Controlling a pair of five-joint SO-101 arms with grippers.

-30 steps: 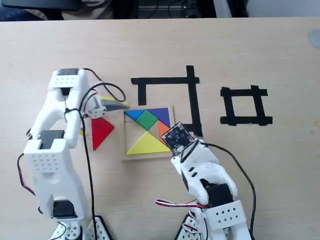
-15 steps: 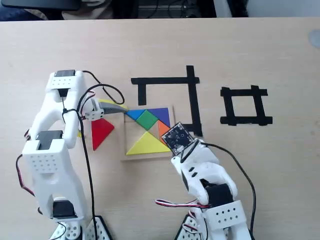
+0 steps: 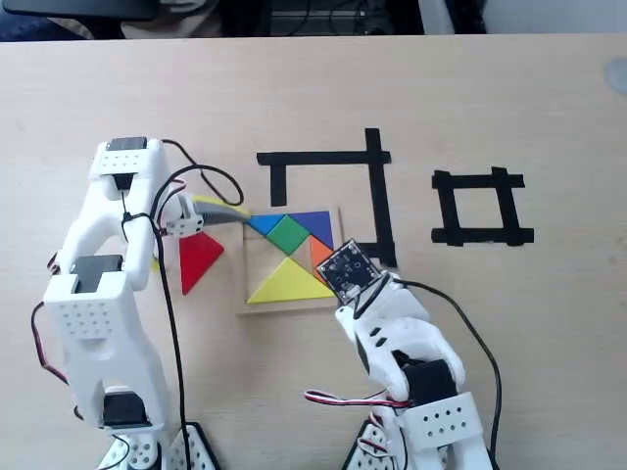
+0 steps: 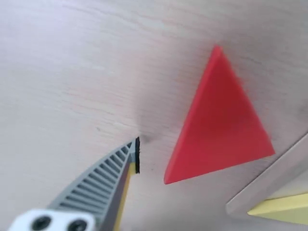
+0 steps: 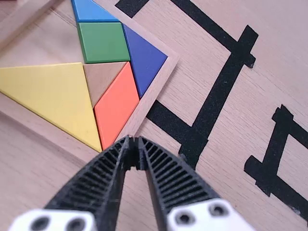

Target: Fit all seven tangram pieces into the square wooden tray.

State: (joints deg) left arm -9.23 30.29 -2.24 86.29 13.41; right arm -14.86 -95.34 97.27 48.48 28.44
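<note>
Plainly, the worktop [image 3: 490, 98] carries the square wooden tray [image 3: 257, 257] around its middle. Six pieces are seated in the tray, and a bare triangular gap runs along its left wall. The red triangle [image 3: 199, 258] lies flat on the worktop just beside that wall, toward the worktop's left edge. Its square corner seems to face the tray.

The left end effector [image 3: 243, 211] is open and empty. It sits by the tray's far left corner, near the triangle but apart from it. The right end effector [image 5: 134, 156] is closed and empty, at the tray's right wall.

I judge the step in hand to be seating the red piece:
- Keep the left jaws open.
- Grip the thin triangle across two edges.
- Lift it clear of the rim.
- Lower its long side against the left wall without nudging the yellow triangle [image 3: 289, 282].
</note>
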